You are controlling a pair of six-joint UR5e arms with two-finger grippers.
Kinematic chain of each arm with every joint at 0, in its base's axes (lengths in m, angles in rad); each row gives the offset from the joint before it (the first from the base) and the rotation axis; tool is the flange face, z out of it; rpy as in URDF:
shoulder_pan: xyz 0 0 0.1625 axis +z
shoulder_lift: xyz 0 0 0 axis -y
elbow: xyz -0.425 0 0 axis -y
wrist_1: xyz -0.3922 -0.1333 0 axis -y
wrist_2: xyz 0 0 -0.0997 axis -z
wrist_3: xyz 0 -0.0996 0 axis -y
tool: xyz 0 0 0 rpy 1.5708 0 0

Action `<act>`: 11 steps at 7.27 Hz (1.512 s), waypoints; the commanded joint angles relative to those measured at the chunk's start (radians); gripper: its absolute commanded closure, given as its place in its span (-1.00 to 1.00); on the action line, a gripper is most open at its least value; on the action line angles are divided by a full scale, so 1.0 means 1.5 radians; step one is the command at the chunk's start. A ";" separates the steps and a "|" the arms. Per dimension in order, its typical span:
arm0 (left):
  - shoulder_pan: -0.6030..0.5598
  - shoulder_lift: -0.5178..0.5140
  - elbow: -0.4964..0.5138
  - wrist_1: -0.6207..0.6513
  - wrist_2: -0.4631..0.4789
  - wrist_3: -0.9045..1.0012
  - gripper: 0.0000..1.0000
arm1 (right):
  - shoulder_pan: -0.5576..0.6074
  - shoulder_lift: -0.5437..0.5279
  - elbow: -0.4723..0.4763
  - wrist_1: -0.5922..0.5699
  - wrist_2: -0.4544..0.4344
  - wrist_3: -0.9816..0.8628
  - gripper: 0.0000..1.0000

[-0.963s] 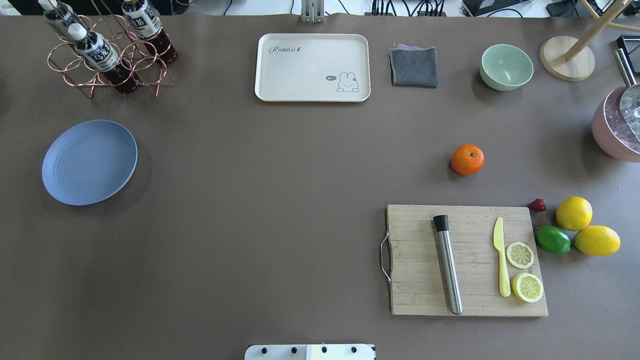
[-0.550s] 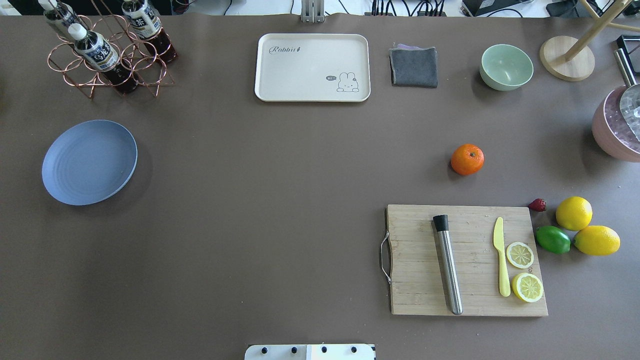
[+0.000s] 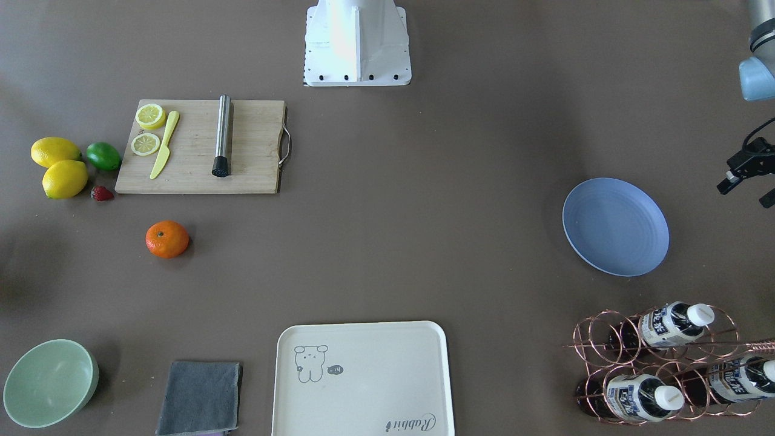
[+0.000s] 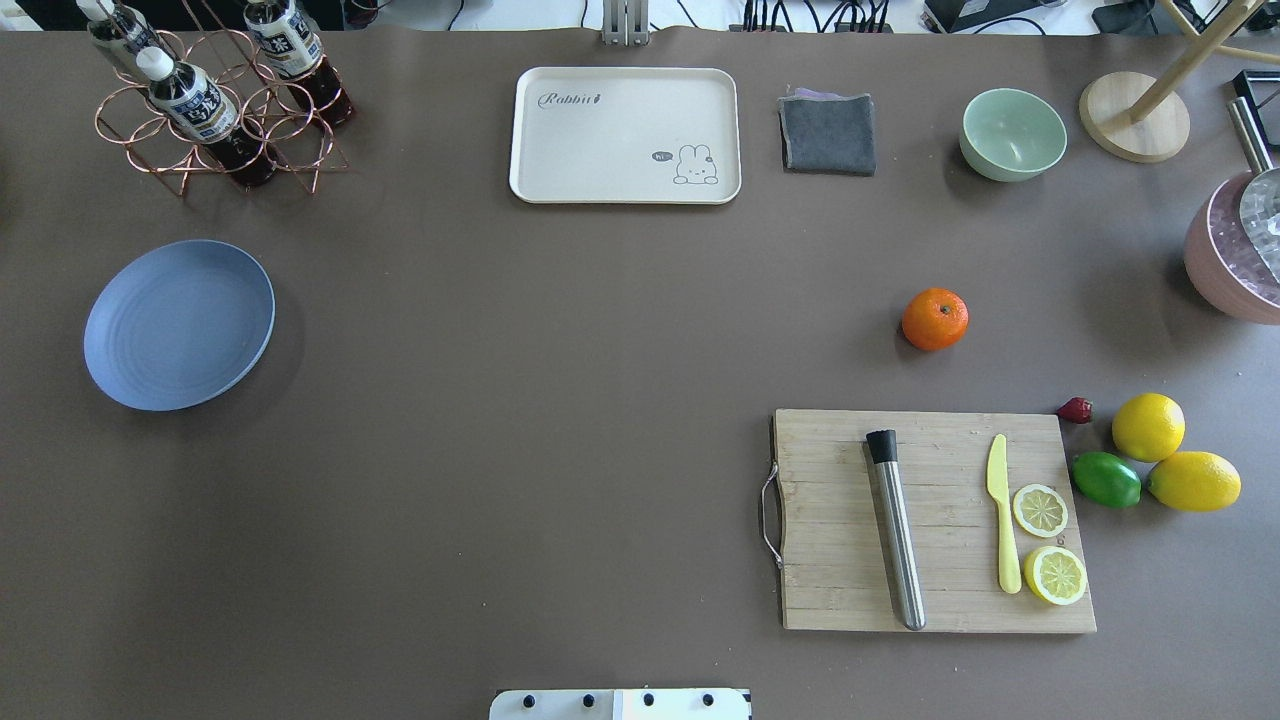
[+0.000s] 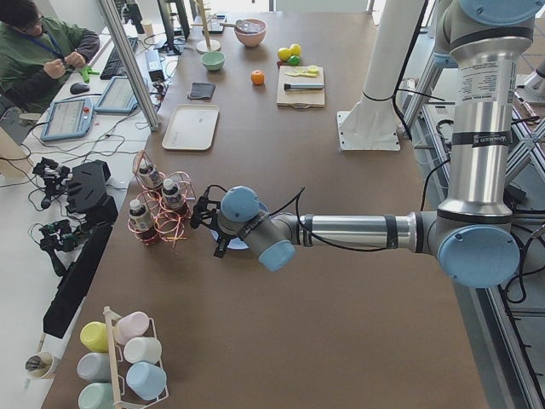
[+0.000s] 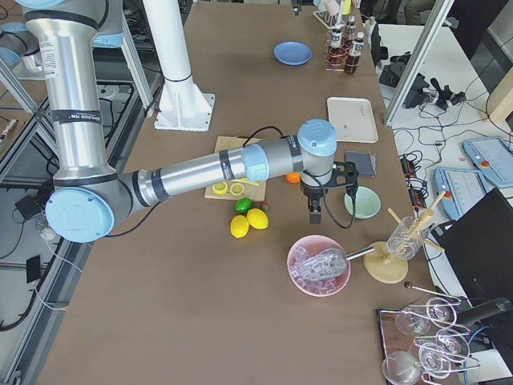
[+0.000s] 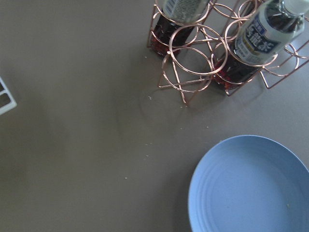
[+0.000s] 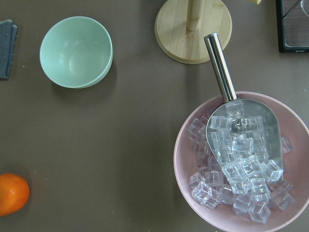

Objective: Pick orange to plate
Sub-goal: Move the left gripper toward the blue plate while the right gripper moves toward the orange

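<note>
The orange rests on the brown table beyond the cutting board; it also shows in the front view and at the lower left corner of the right wrist view. The blue plate lies bare at the far left, near the bottle rack. My left gripper hovers beside the plate's outer edge with its fingers apart and nothing in them. My right gripper hangs between the orange and the ice bowl; it is open.
A cutting board carries a steel muddler, a yellow knife and lemon slices. Two lemons, a lime and a strawberry sit to its right. A pink ice bowl, mint bowl, grey cloth, cream tray and bottle rack line the far side.
</note>
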 commanded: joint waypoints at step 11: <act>0.158 -0.063 0.156 -0.138 0.129 -0.054 -0.62 | -0.061 0.067 0.004 0.000 -0.031 0.122 -1.00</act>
